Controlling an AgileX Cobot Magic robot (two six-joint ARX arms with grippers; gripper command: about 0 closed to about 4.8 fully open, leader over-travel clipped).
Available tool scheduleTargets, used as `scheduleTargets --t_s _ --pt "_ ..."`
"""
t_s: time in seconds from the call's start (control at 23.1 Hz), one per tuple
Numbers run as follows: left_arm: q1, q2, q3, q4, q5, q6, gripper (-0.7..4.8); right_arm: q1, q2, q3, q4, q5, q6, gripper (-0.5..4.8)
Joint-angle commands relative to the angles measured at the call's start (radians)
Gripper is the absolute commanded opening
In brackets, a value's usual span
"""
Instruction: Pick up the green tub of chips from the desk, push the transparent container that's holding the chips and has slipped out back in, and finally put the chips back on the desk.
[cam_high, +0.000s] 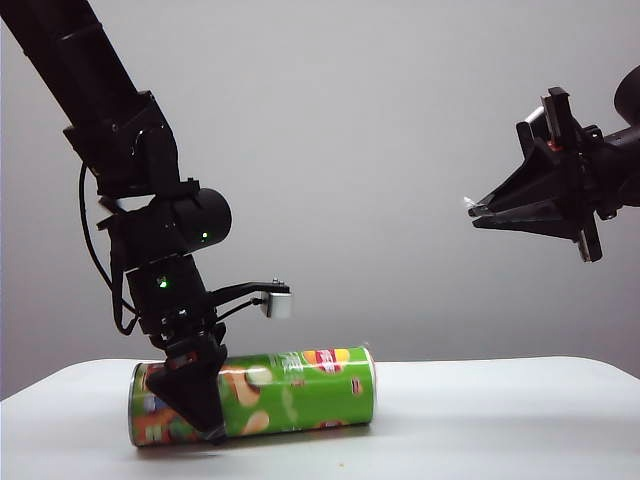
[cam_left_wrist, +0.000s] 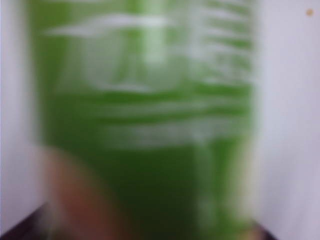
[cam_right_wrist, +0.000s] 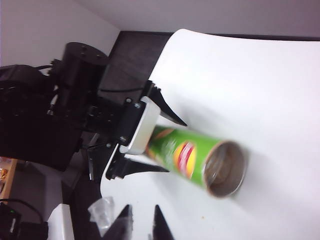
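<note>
**Tub back on the bench, left gripper spread around it**

With the green tub of chips lying on its side on the white bench, in the lower left of the exterior view, the task appears close to its end. The tub's open mouth faces the right wrist camera and shows a dark interior; no transparent container projects from it in any view, which suggests the push-in step is complete, though the tray and the chips themselves cannot be made out inside.

The left gripper straddles the tub near its orange-printed end, at lower left of the exterior view. In the right wrist view its two dark fingers stand spread on either side of the can, apparently clear of its wall. The left wrist view is filled by the blurred green surface of the tub and adds nothing about contact. The tub thus seems released, or at the point of release.

The right gripper hangs high at the right of the exterior view, well apart from the tub, its fingertips close together with a narrow gap and a small whitish item between them.

What is left, by this reading, is for the left arm to lift away from the resting tub.
</note>
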Motion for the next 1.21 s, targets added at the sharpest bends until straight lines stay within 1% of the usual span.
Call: scheduleTargets --t_s 0.04,0.17,0.3,0.39,0.43,0.48,0.52,0.56,0.61,0.65,0.74,0.78,0.82,0.87,1.0,1.08,1.13,1.17,1.21 --pt "-0.002 -0.036 0.001 0.008 -0.009 -0.042 4.79 0.000 -0.004 0.001 0.001 0.003 -0.008 0.53" --pt "-0.002 -0.097 0.001 -0.032 -0.010 -0.043 4.79 0.000 -0.004 0.001 0.001 0.002 -0.008 0.53" --pt "-0.007 -0.191 0.001 -0.114 -0.012 -0.043 4.79 0.000 -0.004 0.002 0.002 0.002 -0.008 0.53" --pt "-0.016 -0.265 0.001 -0.177 -0.061 -0.057 4.79 0.000 -0.005 0.002 0.001 0.003 -0.008 0.51" --pt "-0.019 -0.299 0.001 -0.203 -0.072 -0.058 4.79 0.000 -0.008 0.002 -0.002 0.002 -0.012 0.26" --pt "-0.025 -0.355 0.001 -0.246 -0.098 -0.060 4.79 0.001 -0.031 0.002 -0.058 0.032 -0.105 -0.08" --pt "-0.026 -0.392 0.001 -0.281 -0.105 -0.062 4.79 0.013 -0.063 0.002 -0.137 0.126 -0.217 -0.10" --pt "-0.026 -0.449 0.001 -0.333 -0.116 -0.073 4.79 0.043 -0.108 0.002 -0.251 0.279 -0.360 -0.09" --pt "-0.024 -0.481 0.001 -0.363 -0.131 -0.100 4.79 0.068 -0.142 0.002 -0.330 0.396 -0.425 -0.09" --pt "-0.021 -0.530 0.000 -0.397 -0.161 -0.150 4.79 0.089 -0.174 0.002 -0.405 0.449 -0.460 -0.09" --pt "-0.019 -0.597 0.000 -0.467 -0.186 -0.185 4.79 0.104 -0.222 0.001 -0.519 0.449 -0.462 -0.09" --pt "-0.011 -0.621 -0.002 -0.480 -0.186 -0.186 4.79 0.112 -0.239 0.001 -0.560 0.457 -0.464 -0.09" --pt "0.008 -0.661 -0.017 -0.481 -0.186 -0.221 4.79 0.117 -0.270 -0.002 -0.612 0.462 -0.478 -0.09" --pt "0.028 -0.697 -0.037 -0.479 -0.187 -0.241 4.79 0.118 -0.313 -0.015 -0.624 0.462 -0.478 -0.09" --pt "0.084 -0.765 -0.101 -0.452 -0.229 -0.293 4.79 0.118 -0.413 -0.044 -0.623 0.481 -0.455 -0.09" --pt "0.147 -0.829 -0.176 -0.417 -0.266 -0.354 4.79 0.118 -0.508 -0.063 -0.618 0.513 -0.410 -0.09" --pt "0.195 -0.886 -0.241 -0.386 -0.263 -0.396 4.79 0.117 -0.586 -0.079 -0.603 0.532 -0.386 -0.09" --pt "0.217 -0.922 -0.286 -0.352 -0.254 -0.413 4.79 0.116 -0.648 -0.097 -0.578 0.555 -0.354 -0.09" --pt "0.245 -0.980 -0.356 -0.284 -0.253 -0.433 4.79 0.112 -0.723 -0.124 -0.541 0.583 -0.313 -0.09"
